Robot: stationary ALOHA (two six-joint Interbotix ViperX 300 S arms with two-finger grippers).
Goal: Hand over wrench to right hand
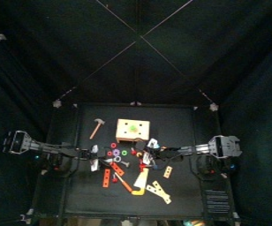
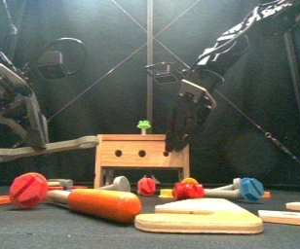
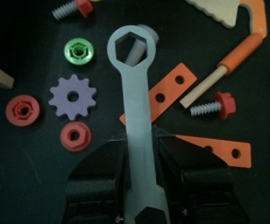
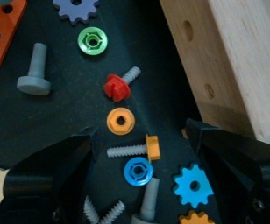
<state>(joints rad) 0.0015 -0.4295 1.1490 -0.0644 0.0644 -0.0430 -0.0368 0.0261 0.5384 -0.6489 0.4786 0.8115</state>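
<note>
wrench: the grey wrench (image 3: 135, 114) is clamped by its handle end in the left gripper (image 3: 138, 179), ring end pointing out over the parts; in the front view it juts level from the left gripper (image 2: 22, 122) at the table's left side, lifted clear of the surface
left gripper: closed on the wrench, jaws pressed to both sides of the handle
right hand: the right gripper (image 4: 135, 153) hangs empty, jaws spread wide, over the loose parts near the table's middle, beside the wooden block (image 4: 237, 61); in the front view the right gripper (image 2: 181, 112) sits just above the block (image 2: 139, 156)
step in hand: judged as bringing the two grippers together; the wrench is up but well apart from the right gripper
doing it well: offer the free ring end, keep the bar level, let the right jaws close across the flat shaft before the left lets go; meet above the block so nothing is knocked
risk: a thin smooth bar may pivot if gripped off-centre
top view (image 1: 115, 159): shows both arms reaching in from opposite edges, parts strewn toward the front edge; the wrench itself is too small to make out
front view only: shows heights, the wrench off the table
wrist views only: show the grip and the gap between jaws
</note>
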